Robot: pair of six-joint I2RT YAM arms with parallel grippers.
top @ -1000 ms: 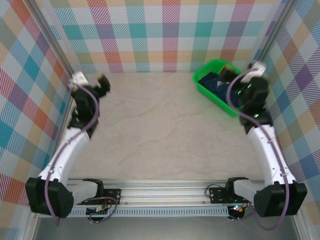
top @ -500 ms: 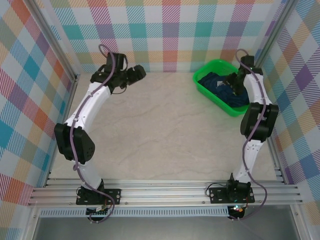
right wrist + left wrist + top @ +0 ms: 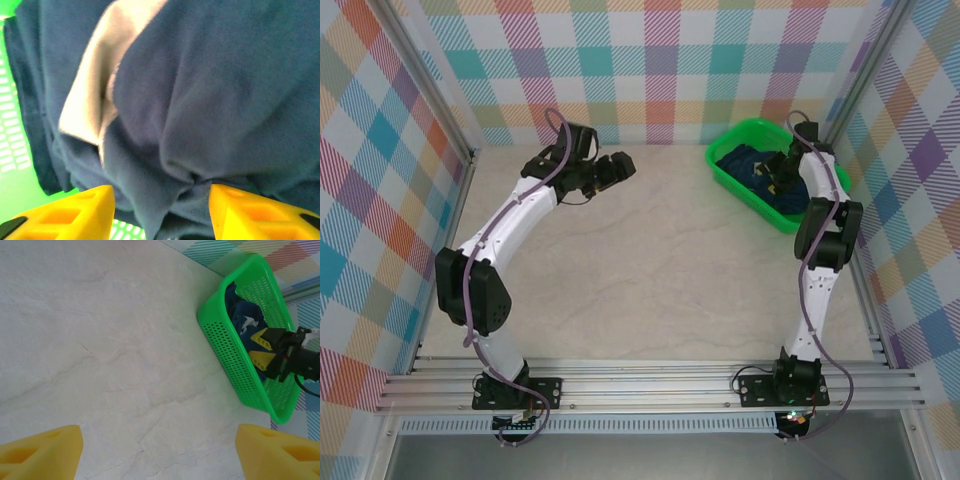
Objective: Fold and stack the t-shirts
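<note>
Dropping right gripper (image 3: 159,200) into green basket (image 3: 226,356) over the last second, narrowing around a fold of navy t-shirt (image 3: 210,95) bunched inside; cannot tell if clamped yet. Swinging left gripper (image 3: 157,450) out over table (image 3: 100,340), spread wide, empty. Means pick starting, no folding yet.

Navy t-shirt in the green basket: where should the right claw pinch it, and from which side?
Pinch the raised ridge of bunched cloth on top of the t-shirt, coming straight down from above. It lies crumpled inside the basket, whose walls block a side approach. A puckered fold sits between the fingers of the right claw and is probably thick enough to lift by.
</note>
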